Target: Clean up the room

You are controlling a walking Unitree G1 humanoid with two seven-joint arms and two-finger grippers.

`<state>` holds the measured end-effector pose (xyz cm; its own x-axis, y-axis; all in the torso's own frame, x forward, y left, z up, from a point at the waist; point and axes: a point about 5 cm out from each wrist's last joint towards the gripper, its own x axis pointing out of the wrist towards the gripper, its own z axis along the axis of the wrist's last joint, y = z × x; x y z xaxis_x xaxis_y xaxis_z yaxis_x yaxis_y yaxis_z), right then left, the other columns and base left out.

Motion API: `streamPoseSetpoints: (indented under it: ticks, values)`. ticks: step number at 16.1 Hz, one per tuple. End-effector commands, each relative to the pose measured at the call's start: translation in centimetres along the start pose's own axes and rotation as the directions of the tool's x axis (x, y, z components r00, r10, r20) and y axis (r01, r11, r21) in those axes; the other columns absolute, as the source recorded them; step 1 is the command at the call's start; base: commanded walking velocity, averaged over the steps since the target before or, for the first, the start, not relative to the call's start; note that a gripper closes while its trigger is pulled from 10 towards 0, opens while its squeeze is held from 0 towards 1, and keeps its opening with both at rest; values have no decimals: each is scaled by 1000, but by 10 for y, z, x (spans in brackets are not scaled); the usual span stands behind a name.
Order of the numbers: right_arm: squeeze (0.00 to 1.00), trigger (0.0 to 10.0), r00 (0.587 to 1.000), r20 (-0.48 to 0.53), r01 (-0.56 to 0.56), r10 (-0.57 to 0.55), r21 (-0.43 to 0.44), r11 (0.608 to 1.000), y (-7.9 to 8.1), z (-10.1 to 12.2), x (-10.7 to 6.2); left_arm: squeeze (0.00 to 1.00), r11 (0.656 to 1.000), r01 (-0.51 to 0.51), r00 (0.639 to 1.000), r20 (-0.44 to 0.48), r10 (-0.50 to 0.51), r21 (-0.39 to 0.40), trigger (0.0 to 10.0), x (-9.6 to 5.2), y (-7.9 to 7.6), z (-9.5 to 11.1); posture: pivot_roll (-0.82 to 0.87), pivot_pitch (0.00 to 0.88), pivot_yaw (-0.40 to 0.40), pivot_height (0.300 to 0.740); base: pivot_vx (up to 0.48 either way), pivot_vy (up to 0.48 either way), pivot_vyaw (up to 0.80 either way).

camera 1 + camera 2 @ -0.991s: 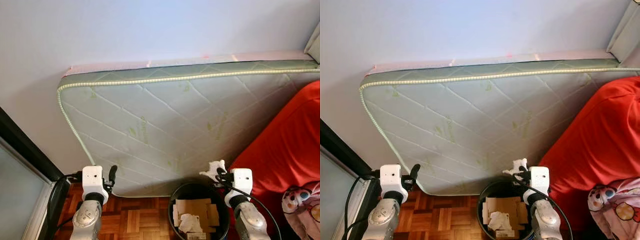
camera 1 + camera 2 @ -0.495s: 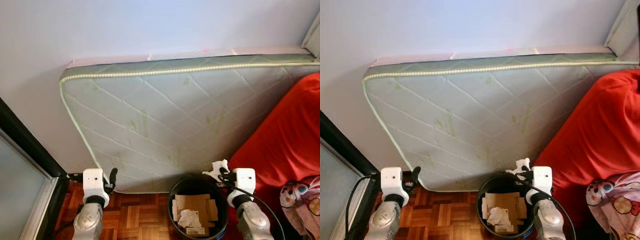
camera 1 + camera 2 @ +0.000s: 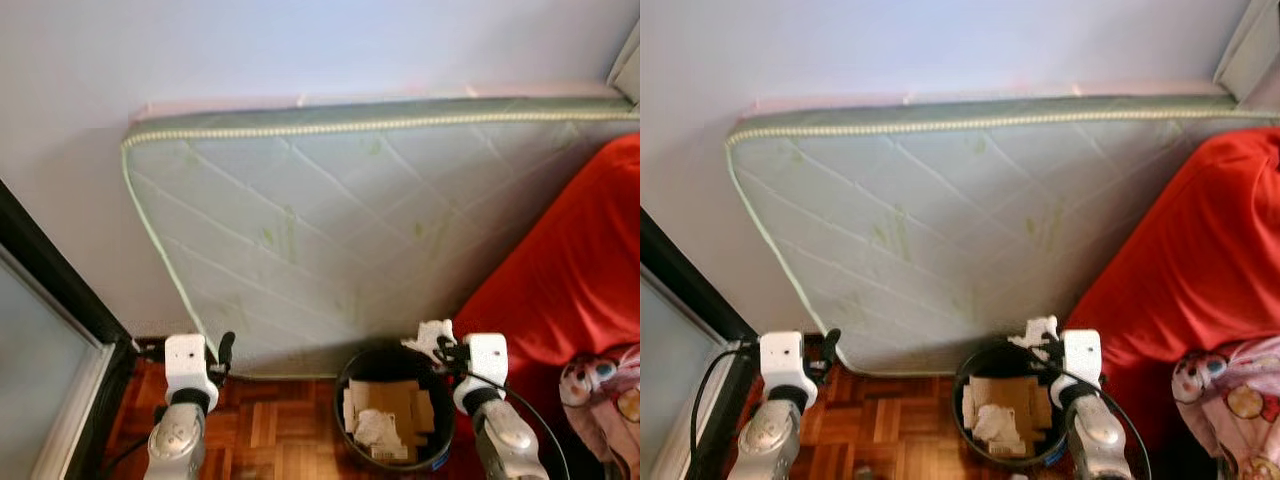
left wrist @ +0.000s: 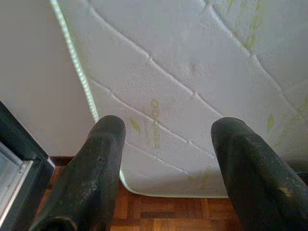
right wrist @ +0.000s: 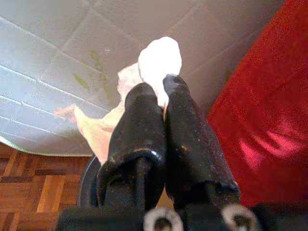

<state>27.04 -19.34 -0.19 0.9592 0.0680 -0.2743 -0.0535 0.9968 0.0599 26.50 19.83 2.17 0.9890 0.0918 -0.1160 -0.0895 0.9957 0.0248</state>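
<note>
While the left gripper (image 4: 166, 144) hangs with its fingers apart before the mattress (image 3: 330, 220), the right gripper (image 5: 161, 96) is clamped on a white crumpled tissue (image 5: 159, 57), above the rim of the black bin (image 3: 345, 375) holding cardboard (image 3: 385, 400).

So the mattress (image 3: 340, 230) leaning on the wall blocks everything straight ahead of me, and the red cover (image 3: 570, 280) crowds my right side. Open parquet floor (image 3: 265, 440) sits between my arms, left of the black bin (image 3: 393, 420), whose mouth is open but half-full of cardboard.
</note>
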Motion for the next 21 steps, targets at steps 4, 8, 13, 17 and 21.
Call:
streamPoseSetpoints:
  ticks: [4, 8, 13, 17, 21]
  values:
    - [0, 10000, 1000, -10, 7, -7, 13, 1000, 3, -2, 1, 0, 999, -33, 999, -5, 33, -12, 10000, -1, 7, 1, -48, 93, 3, 655, 0, 0, 0]
    - [0, 10000, 1000, -15, 5, -5, 16, 1000, 3, -2, 1, 0, 999, -38, 999, -1, 38, -19, 10000, -3, 8, 1, -44, 110, 0, 655, 0, 0, 0]
    - [0, 10000, 1000, -26, -11, 12, 20, 1000, 7, -2, 3, 0, 999, -39, 999, -1, 39, -15, 10000, -5, 9, 2, -30, 131, -1, 655, 0, 0, 0]
    - [0, 10000, 1000, -25, -17, 18, 26, 1000, 11, 0, 6, 0, 999, -39, 999, -2, 39, -12, 10000, -7, 11, 3, -23, 141, 7, 655, 0, 0, 0]
    - [0, 10000, 1000, -15, -15, 16, 37, 999, 13, 1, 6, 0, 1000, -30, 1000, -9, 29, -4, 10000, -8, 13, 4, -21, 139, 20, 640, 0, 0, 0]
